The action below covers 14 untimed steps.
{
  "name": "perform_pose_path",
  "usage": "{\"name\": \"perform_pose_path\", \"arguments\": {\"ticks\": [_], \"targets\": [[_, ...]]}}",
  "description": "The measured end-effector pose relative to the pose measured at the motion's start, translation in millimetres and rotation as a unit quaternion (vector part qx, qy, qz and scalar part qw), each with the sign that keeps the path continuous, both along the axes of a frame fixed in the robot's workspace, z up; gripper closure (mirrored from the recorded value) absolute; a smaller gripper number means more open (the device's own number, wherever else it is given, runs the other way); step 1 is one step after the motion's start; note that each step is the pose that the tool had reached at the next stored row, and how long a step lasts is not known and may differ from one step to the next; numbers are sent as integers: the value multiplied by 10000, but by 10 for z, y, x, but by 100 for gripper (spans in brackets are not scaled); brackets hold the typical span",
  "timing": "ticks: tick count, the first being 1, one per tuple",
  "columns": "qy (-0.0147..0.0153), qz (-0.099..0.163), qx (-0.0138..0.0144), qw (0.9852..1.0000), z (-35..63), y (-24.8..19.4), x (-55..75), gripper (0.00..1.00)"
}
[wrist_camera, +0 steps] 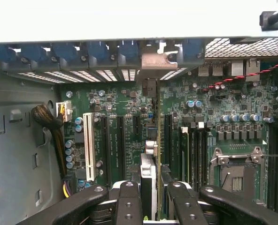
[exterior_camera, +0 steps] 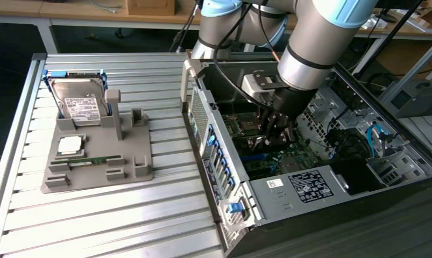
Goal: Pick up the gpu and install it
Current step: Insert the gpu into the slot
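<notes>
I've got the claw (wrist_camera: 154, 194) down inside the open PC case (exterior_camera: 223, 177), fingers (wrist_camera: 127, 204) closed partway on the gpu (wrist_camera: 148, 171). Card's held edge-on, upright over the motherboard (wrist_camera: 233, 117) slots, its bracket end toward the rear slot covers (wrist_camera: 101, 51).

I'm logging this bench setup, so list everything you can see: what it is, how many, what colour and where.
computer case: one, black and silver, side open, on the exterior view's right
motherboard: one, green, inside the case
gpu: one, dark with silver bracket, edge-on over the motherboard slots, between the fingers
holder tray: one, grey, on the slatted table
hard drive: one, silver with white label, upright in the tray
RAM stick: one, green, flat in the tray
table: one, silver, slatted
gripper: one, black, inside the case, closed on the gpu
</notes>
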State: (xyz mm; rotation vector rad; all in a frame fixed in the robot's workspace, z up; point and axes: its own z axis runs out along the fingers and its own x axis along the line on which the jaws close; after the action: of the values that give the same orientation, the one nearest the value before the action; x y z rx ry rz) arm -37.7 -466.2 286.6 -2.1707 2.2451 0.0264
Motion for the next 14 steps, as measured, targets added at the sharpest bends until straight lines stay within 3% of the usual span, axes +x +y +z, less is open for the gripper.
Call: {"name": "perform_pose_path", "arguments": {"ticks": [14], "targets": [[0, -11, 1, 10000, -51, 0, -32, 73]]}}
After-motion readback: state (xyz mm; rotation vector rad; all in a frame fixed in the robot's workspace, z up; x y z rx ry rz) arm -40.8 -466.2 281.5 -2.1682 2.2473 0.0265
